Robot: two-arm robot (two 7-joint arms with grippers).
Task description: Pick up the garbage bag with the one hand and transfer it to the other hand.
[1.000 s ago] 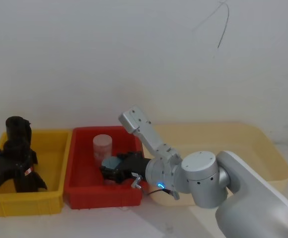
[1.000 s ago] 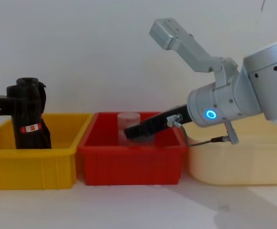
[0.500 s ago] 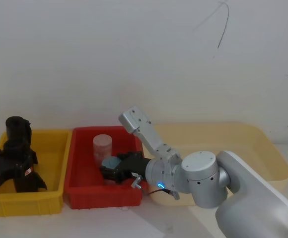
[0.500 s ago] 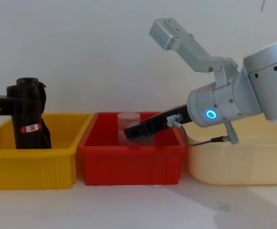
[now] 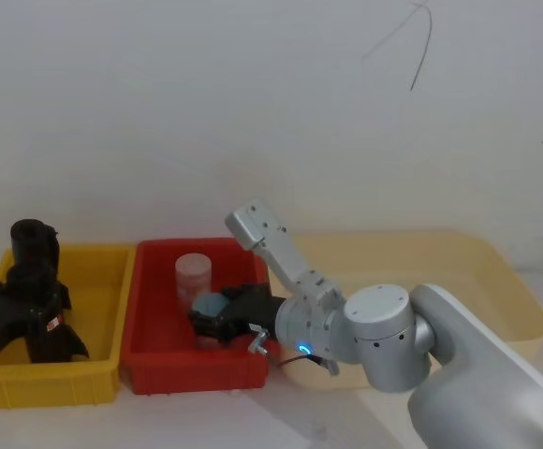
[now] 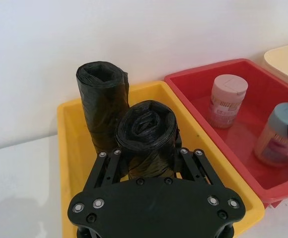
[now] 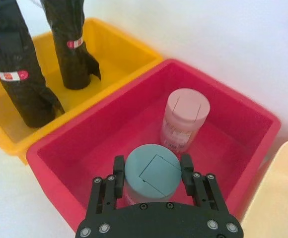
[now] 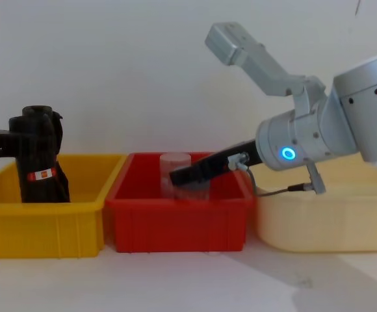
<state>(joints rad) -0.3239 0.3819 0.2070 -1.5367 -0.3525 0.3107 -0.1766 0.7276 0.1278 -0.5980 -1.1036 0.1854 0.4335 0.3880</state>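
Now | left claw [image 6: 146,151] level, clamped on garbage bag [image 6: 146,126] | right claw [image 7: 152,164] angled down, clasping jar [image 7: 151,174]

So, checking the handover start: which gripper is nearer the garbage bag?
Left. The left gripper grips the garbage bag in the yellow bin; the right gripper is in the red bin, gripping a jar.

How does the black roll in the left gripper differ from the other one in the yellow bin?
The near garbage bag is gripped by the left gripper, fingers on both sides; the far garbage bag stands free. The near one sits toward the front of the yellow bin; the far one is closer to the wall. Both stand upright, flared at the base, with a red-and-white label. The right gripper holds the blue-lidded jar.
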